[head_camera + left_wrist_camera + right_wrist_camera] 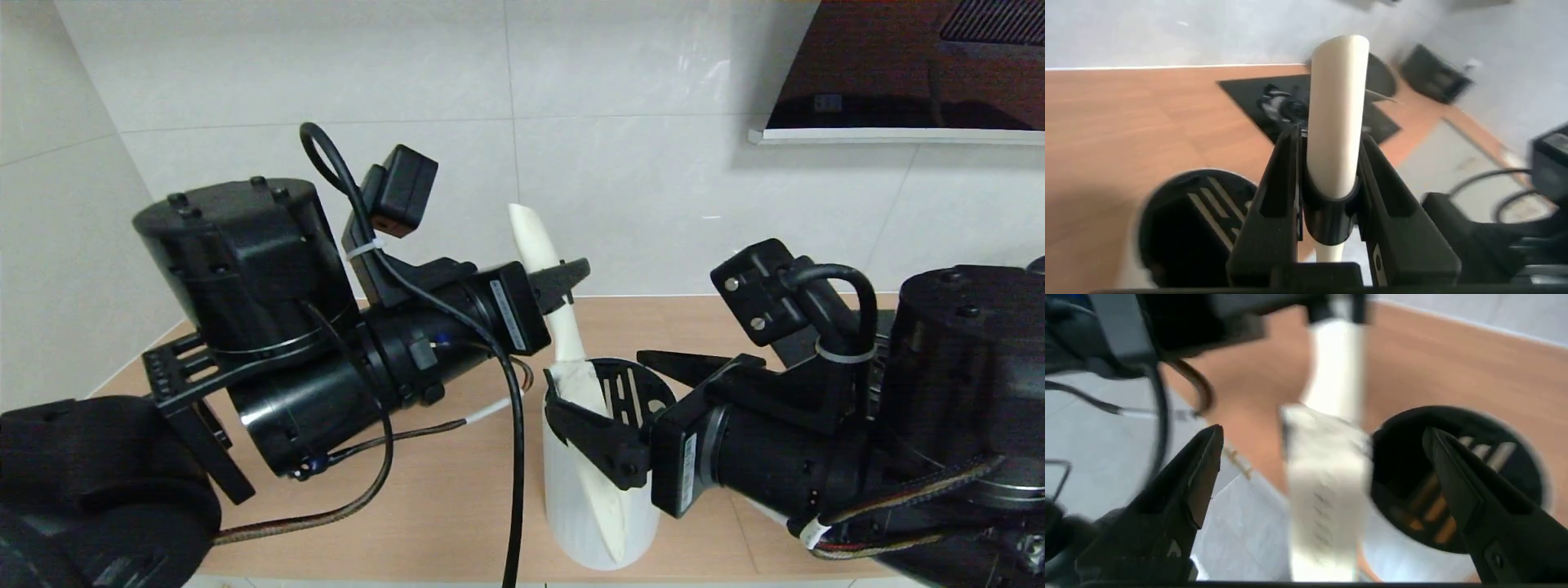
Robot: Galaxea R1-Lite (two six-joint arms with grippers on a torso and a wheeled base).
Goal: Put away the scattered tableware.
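The left gripper (pixel 563 286) hangs over the wooden counter (pixel 408 490), left of centre, its arm coming in from the near left. Its fingers are clamped on the cream handle of a white utensil (pixel 535 237). The left wrist view shows the two black fingers (pixel 1282 163) pressed on either side of that handle (pixel 1339 106). The utensil stands nearly upright, handle tip up and leaning slightly left, with its broad flat end pointing down.

Just right of it stands a white holder (pixel 571 506) with a black slotted insert in its mouth. From the head view, the flat end crosses the holder's left rim and runs down in front of its white wall. In the right wrist view the flat end (pixel 1323 482) sits beside the dark opening (pixel 1470 416), not in it. Whether it touches the wall I cannot tell.

The right gripper (pixel 596 380) comes in from the near right at rim height. Its fingers are spread wide, one at the holder's near left rim and one at the far right rim.

A dark hood (pixel 898 73) hangs on the tiled wall, far right.
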